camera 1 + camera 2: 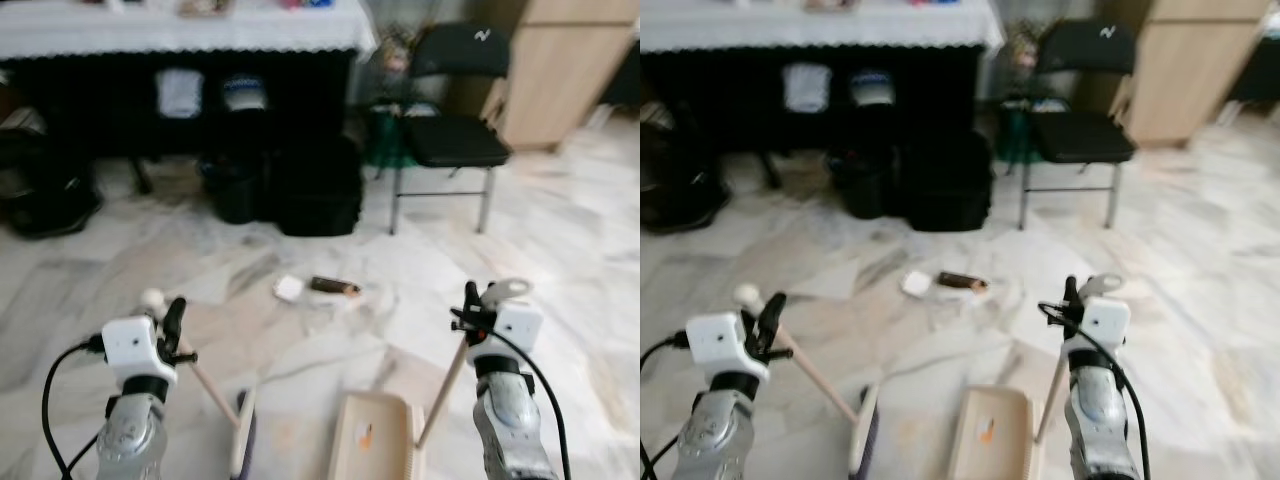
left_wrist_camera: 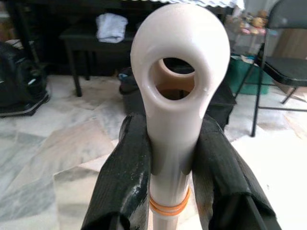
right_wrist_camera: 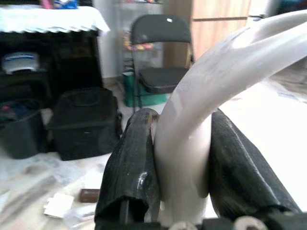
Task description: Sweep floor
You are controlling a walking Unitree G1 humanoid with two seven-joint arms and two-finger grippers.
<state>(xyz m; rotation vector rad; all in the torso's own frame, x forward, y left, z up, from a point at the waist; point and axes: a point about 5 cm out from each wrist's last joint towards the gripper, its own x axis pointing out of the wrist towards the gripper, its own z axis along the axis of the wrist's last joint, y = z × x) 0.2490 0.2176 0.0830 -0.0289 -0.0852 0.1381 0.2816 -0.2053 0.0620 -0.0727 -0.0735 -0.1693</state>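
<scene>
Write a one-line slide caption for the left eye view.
Left gripper holds a broom, right gripper a dustpan, facing litter on marble floor.

Open marble floor (image 1: pixel 560 250) ahead of me, widest toward right. Small litter mid-floor: white scrap (image 1: pixel 288 288), brown wrapper (image 1: pixel 335 286) just beside it. Beyond, black bags (image 1: pixel 318 188) block passage under table (image 1: pixel 180 30). Folding chair (image 1: pixel 450 130) stands right of bags. Dustpan (image 1: pixel 375 435) and broom head (image 1: pixel 243 435) lie close in, narrow floor gap between.

A black folding chair (image 1: pixel 452 110) stands beside a white-clothed table (image 1: pixel 180 28).
</scene>
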